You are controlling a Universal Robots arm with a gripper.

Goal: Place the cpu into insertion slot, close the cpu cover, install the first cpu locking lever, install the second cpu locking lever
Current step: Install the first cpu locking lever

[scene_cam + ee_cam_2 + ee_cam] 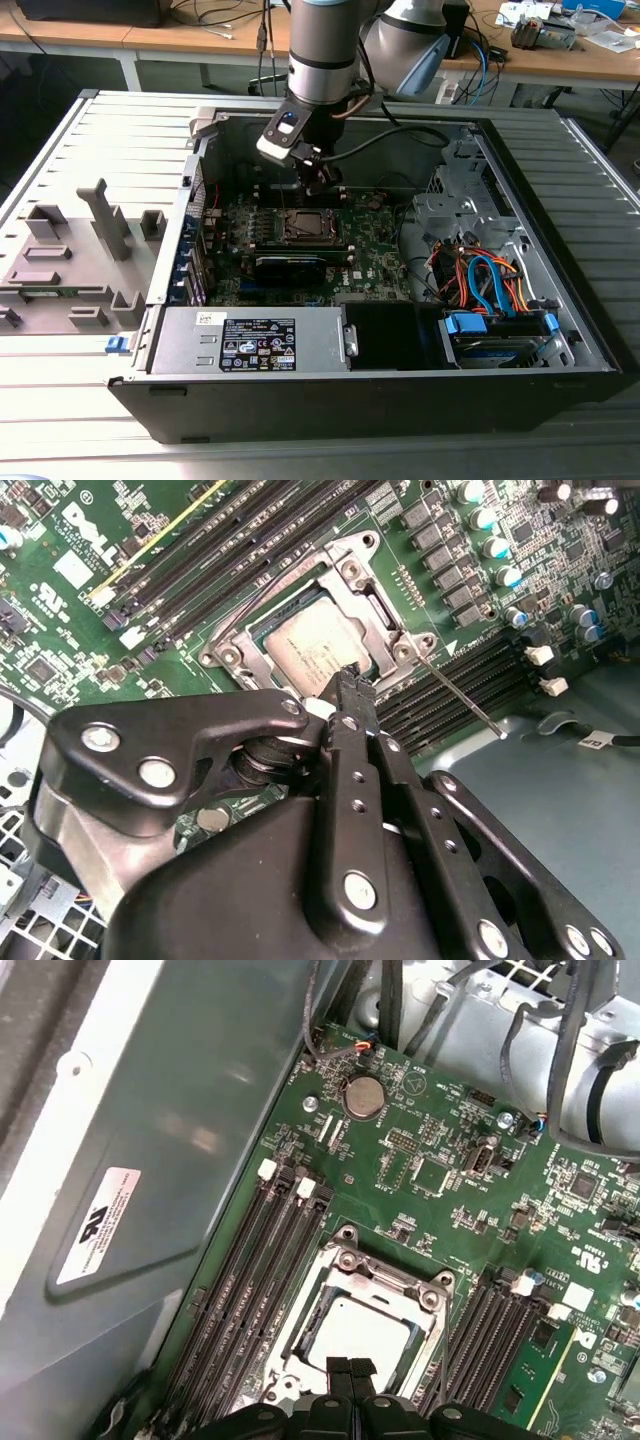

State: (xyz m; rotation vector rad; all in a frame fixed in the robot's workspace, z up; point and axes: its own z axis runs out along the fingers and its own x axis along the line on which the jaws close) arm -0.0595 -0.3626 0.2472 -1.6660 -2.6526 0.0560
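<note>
Now you are holding the gripper (pixel 350 685) over the chip (pixel 315 650), fingers pressed together, pinching nothing. The chip is lying under the lowered cover (pixel 378 610). Closed tips are probably serving for pushing the thin lever (pixel 460 695).

In the exterior view the open computer case (pixel 350 400) takes the centre of the frame, the circuit board (pixel 378 262) on its floor. The insertion slot (pixel 305 226) sits upper-middle on the board with the cpu (pixel 315 655) in it (the cpu cover (pixel 372 605) lies around it) and the gripper (pixel 322 182) just above. A power supply (pixel 250 342) lies lower centre, and a fixture tray (pixel 70 265) sits outside at left.
</note>
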